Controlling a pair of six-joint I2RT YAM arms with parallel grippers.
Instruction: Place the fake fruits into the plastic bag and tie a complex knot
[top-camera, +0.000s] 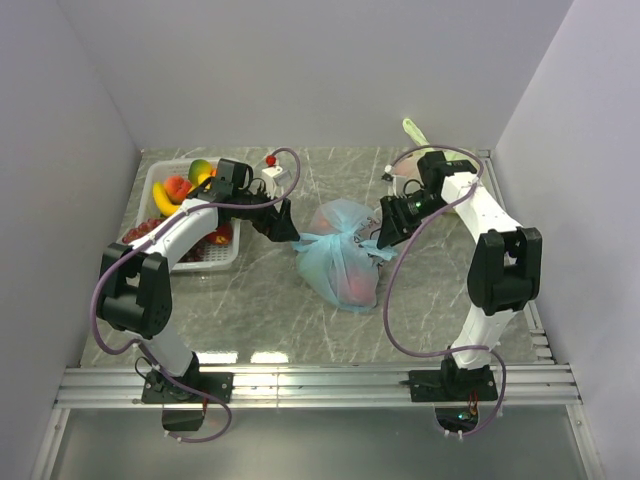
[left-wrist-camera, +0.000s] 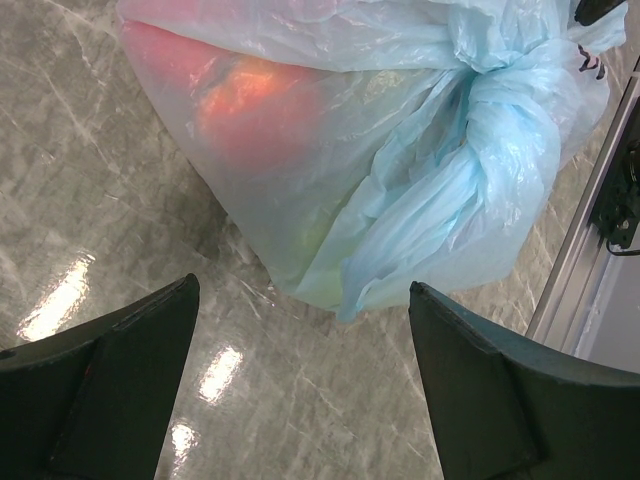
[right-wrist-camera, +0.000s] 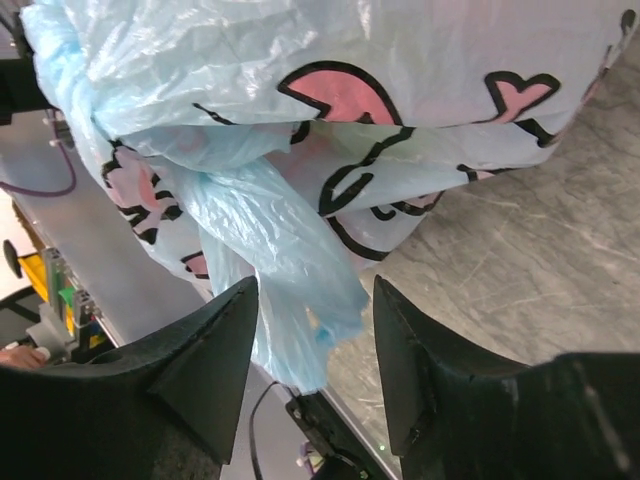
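The light-blue plastic bag (top-camera: 340, 262) lies at the table's middle, with red and orange fake fruits (left-wrist-camera: 245, 105) showing through it. Its handle ears are twisted into a knot (left-wrist-camera: 492, 130), which also shows in the top view (top-camera: 338, 240). My left gripper (top-camera: 287, 229) is open and empty at the bag's left side; in its wrist view the gripper (left-wrist-camera: 300, 385) is just short of the bag (left-wrist-camera: 330, 60). My right gripper (top-camera: 384, 236) is open at the bag's right. A loose ear end (right-wrist-camera: 300, 285) hangs between its spread fingers (right-wrist-camera: 205, 370), unclamped.
A white basket (top-camera: 222, 262) at the left holds more fruits: a banana (top-camera: 164, 196), a peach (top-camera: 178, 186), red pieces (top-camera: 216, 238). A small white part with a red top (top-camera: 272, 166) sits on my left gripper. A pale green thing (top-camera: 413, 131) lies at the back right. A metal rail (top-camera: 320, 380) runs along the near edge.
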